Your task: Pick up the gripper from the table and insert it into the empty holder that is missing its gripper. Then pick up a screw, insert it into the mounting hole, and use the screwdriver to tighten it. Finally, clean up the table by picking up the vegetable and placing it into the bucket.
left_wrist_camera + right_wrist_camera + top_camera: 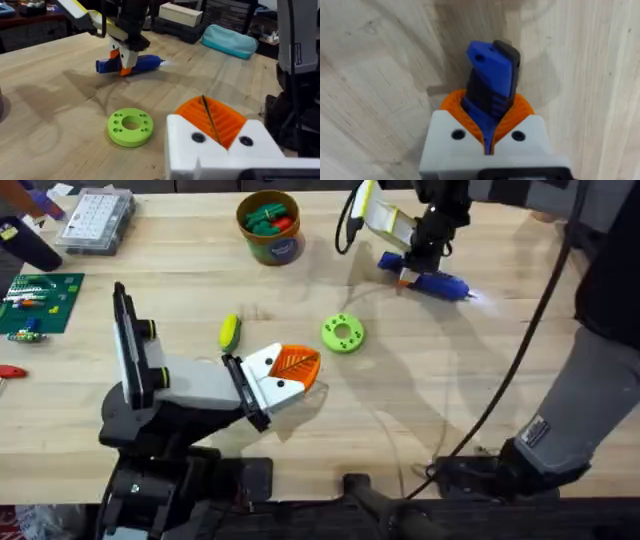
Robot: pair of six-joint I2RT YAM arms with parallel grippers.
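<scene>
Right gripper (488, 135): jaws closed on the screwdriver (432, 282), orange pads pinching its blue body; driver lies flat on the tabletop (480, 370) at far right-centre, gripper bearing down on it from above. Left gripper (290, 372): jaws closed, orange pads pressed together with nothing between them, raised over the tabletop near centre. Vegetable (230, 331) lies just beside the left gripper, on its far-left side. Green ring disc (343, 333) sits between the two grippers. Bucket (269, 225) stands at the far edge, green and red pieces inside.
</scene>
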